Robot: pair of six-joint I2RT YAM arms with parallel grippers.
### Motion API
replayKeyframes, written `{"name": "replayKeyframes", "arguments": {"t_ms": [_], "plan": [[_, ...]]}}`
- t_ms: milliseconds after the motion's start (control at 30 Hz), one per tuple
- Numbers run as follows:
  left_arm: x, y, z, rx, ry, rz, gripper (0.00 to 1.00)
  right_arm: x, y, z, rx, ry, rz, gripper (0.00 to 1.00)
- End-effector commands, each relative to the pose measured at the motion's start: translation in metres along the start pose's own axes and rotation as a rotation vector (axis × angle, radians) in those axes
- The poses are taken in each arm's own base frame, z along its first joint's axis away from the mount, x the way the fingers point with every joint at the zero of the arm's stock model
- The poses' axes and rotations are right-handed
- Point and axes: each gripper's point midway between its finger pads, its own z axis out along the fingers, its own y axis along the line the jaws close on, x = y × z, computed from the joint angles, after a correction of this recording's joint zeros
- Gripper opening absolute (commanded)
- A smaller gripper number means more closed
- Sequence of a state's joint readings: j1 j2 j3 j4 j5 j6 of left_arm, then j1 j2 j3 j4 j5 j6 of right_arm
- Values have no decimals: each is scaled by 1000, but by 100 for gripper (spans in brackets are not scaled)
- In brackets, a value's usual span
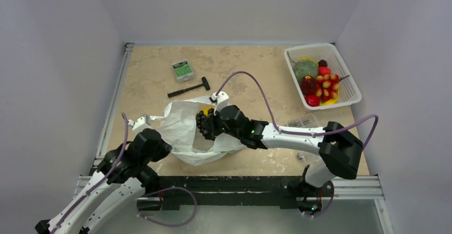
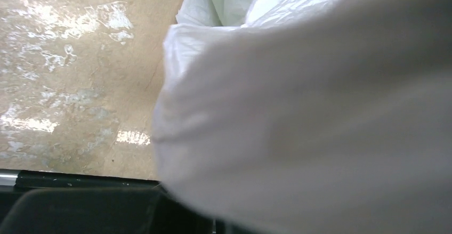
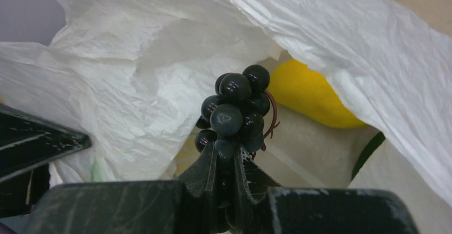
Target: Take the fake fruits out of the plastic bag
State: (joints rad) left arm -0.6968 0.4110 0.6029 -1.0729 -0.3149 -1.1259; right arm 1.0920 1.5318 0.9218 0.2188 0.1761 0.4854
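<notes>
The white crinkly plastic bag [image 1: 181, 130] lies open on the table in front of both arms. My right gripper [image 1: 209, 127] is at its mouth, shut on a bunch of dark fake grapes [image 1: 201, 123]. The right wrist view shows the grapes [image 3: 237, 109] sticking up from between the jaws of the right gripper [image 3: 229, 156], and behind them a yellow fruit [image 3: 312, 98] inside the bag [image 3: 133, 85]. My left gripper [image 1: 141, 122] is at the bag's left handle, shut on it. The bag [image 2: 320, 111] covers much of the left wrist view and hides the left jaws.
A white basket [image 1: 349, 93] at the back right holds several fake fruits [image 1: 320, 82]. A small green-lidded box [image 1: 183, 70] and a black hammer-like tool [image 1: 189, 88] lie behind the bag. Small clear parts [image 1: 298, 121] lie near the right forearm.
</notes>
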Motion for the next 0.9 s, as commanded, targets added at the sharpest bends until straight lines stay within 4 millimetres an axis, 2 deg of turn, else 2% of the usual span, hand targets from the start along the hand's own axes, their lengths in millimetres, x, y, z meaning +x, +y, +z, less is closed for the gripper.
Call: {"name": "replayKeyframes", "arguments": {"t_ms": [0,100,233,300,367,533,600,700,867], "plan": [[-12,6,-8,-22,-52,-7,0,-10,-10,-9,53,-43,-12,0],[-7,9,-4,-38,-36,-11,0,-15,-14,-12,75,-55,-27,0],[-10,8,-8,-25,-51,-25,0,-9,-26,-8,128,-43,-48,0],[-10,12,-9,-31,-59,-31,0,-11,-15,-9,76,-41,-42,0],[-6,17,-3,-48,-54,-32,0,-24,0,-13,6,-72,-42,0],[0,16,9,-79,-29,-27,0,-74,46,-56,-222,-215,-72,0],[2,14,13,-90,-15,-18,0,-87,58,-71,-282,-243,-91,0],[3,13,16,-95,-9,-13,0,-92,67,-82,-323,-230,-102,0],[0,15,13,-84,-34,-22,0,-97,65,-91,-316,-256,-62,0]]}}
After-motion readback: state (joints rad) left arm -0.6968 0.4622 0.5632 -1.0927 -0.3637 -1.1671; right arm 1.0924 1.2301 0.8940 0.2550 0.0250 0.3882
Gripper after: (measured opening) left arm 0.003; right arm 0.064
